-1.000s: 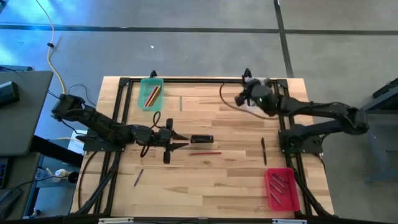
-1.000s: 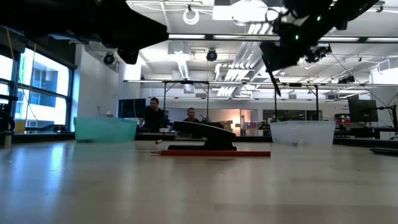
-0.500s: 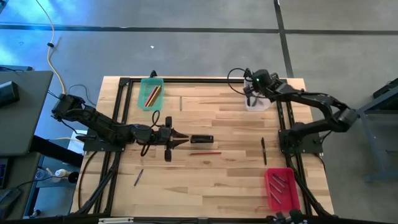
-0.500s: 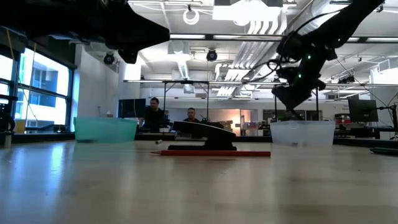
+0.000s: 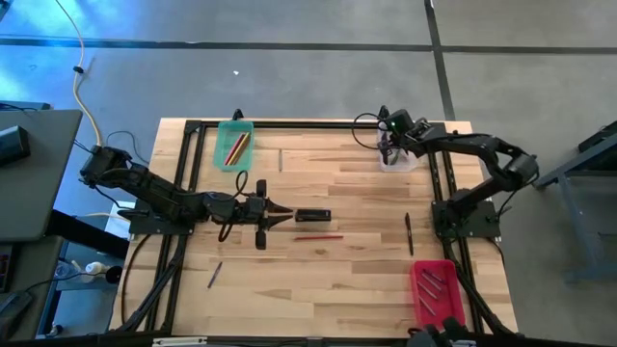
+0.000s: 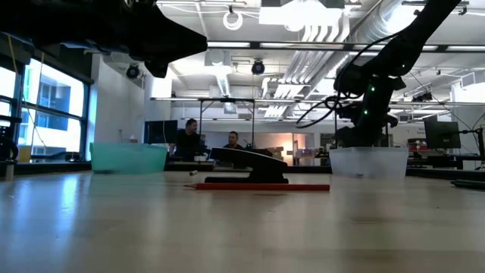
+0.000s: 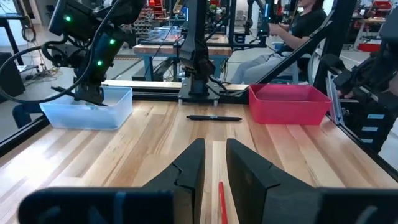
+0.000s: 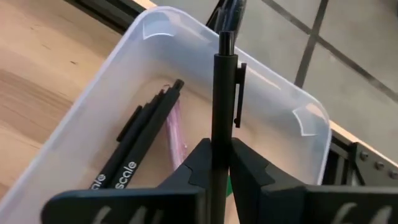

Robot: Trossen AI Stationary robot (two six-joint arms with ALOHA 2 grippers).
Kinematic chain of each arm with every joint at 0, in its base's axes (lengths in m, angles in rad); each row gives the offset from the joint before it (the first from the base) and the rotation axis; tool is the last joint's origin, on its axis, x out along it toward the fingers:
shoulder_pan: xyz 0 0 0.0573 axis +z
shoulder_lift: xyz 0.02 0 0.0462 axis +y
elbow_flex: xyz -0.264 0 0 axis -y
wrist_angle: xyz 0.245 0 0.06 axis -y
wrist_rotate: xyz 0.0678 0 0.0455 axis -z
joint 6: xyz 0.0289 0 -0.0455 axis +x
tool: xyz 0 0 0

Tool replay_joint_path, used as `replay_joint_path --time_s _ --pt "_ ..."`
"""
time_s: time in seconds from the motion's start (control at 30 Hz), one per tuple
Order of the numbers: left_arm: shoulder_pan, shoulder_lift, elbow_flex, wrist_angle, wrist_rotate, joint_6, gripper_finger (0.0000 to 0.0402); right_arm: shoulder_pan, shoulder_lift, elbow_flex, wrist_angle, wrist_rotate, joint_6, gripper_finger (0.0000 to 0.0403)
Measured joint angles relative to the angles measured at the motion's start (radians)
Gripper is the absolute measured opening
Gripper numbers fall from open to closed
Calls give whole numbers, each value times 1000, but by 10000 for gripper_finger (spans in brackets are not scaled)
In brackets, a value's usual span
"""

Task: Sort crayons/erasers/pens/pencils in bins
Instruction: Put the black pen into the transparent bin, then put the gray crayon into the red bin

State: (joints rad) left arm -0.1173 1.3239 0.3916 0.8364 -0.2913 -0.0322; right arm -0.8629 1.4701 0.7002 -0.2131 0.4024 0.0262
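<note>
Right gripper [image 8: 212, 163] clamped on slim black clipped pen [image 8: 222, 93], upright over clear rounded plastic bin [image 8: 149, 37] holding black pens [image 8: 134, 146] and one pinkish. Left gripper [image 7: 213, 163] narrowly parted, empty, above red pencil [image 7: 222, 200] mid-table.

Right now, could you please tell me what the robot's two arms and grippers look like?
Both arms are dark, near-black jointed links. The left gripper and right gripper end in matte black wedge-shaped jaws. Black cables loop at the right wrist, where small green lights glow. Pale markings show on the right gripper.
</note>
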Motion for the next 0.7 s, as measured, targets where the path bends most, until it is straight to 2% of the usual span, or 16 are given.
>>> replay_joint_path --time_s 0.3,0.4,0.57,0.7 --pt "0 0 0 -11 20 -7 54 19 -58 0 -6 12 0 121" --pt "0 0 0 -40 20 -8 54 32 -104 0 -27 12 -1 141" --pt "8 0 0 -78 19 -15 54 90 -223 0 -97 -31 5 141" --pt "37 0 0 -115 3 -67 54 193 -321 -33 -82 -82 49 100"
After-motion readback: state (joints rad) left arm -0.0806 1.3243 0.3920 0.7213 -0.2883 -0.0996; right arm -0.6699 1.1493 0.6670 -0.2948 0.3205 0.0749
